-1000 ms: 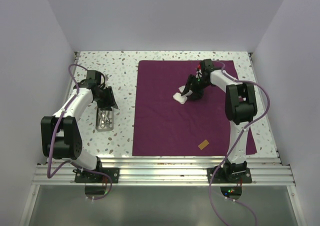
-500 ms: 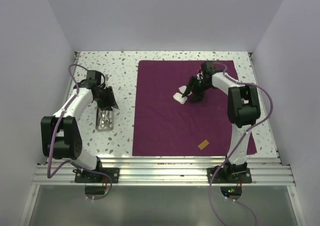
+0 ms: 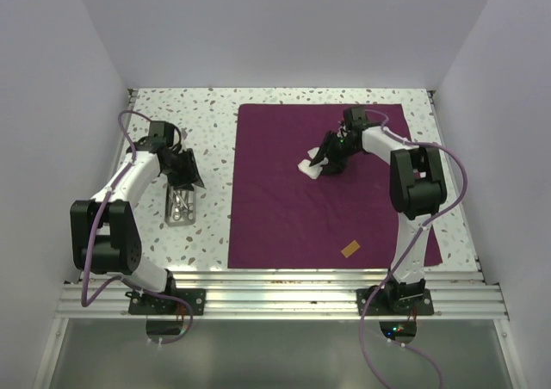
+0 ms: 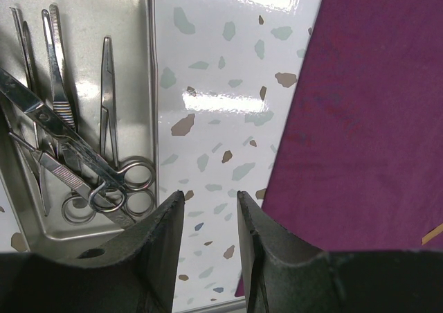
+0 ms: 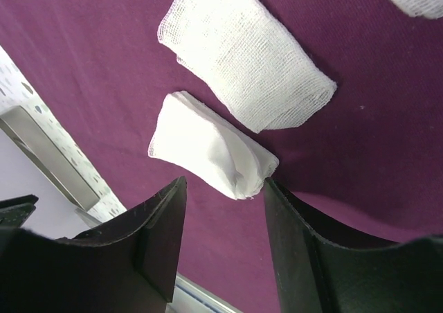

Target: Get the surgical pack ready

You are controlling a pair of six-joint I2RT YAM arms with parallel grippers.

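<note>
Right gripper (image 5: 225, 186), fingers parted, straddles folded gauze (image 5: 204, 147) on the far half of the cloth (image 5: 104, 64); closing low could pinch cloth too. Left gripper (image 4: 211, 203), narrowly parted and empty, hovers beside the tray (image 4: 128, 8).

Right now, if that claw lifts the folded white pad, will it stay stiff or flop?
Probably flops: the folded gauze pad shows soft, loose layered edges. Likely light, being thin fabric. Lying flat on the purple cloth, it shouldn't roll.

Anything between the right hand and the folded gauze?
Nothing visible. The folded gauze lies on the purple cloth just ahead of the open right hand, with no object in the gap. Another folded gauze sits beyond it.
</note>
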